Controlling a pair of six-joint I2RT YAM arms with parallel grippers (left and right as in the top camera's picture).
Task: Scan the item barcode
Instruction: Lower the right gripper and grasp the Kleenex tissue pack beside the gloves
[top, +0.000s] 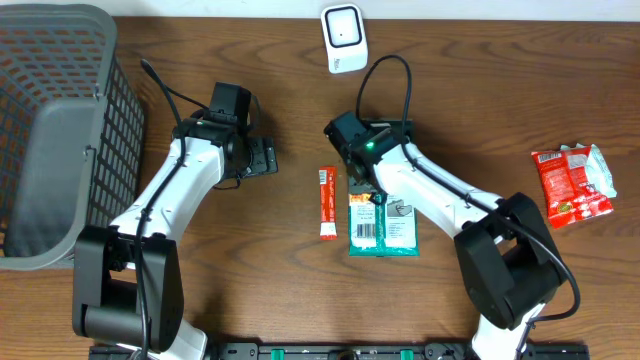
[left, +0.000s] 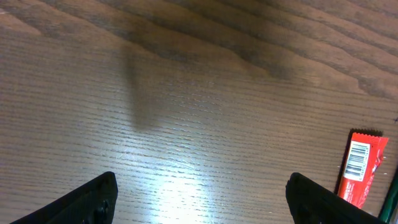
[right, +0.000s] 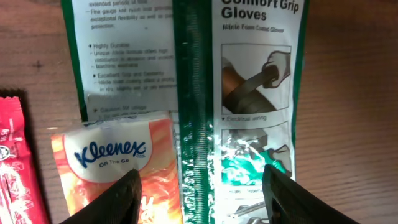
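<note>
Overhead, grey basket (top: 120, 130) far left, left gripper (left: 202, 194) wide open, right gripper (right: 199, 186) parted over tissue pack (right: 112, 155).

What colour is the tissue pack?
The tissue pack is orange with a white label; clearest in right wrist view.

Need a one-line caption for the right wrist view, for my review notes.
Right tool open over a Kleenex pack overlapping a green glove packet, red wrapper at left.

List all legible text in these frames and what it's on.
"Kleenex": orange-and-white tissue pack
"On The Go": same pack, under the logo
"Grip Gloves": green-and-white plastic glove packet; its smaller print is blurred
Barcode digits on red stick sachet: too small to read
</note>
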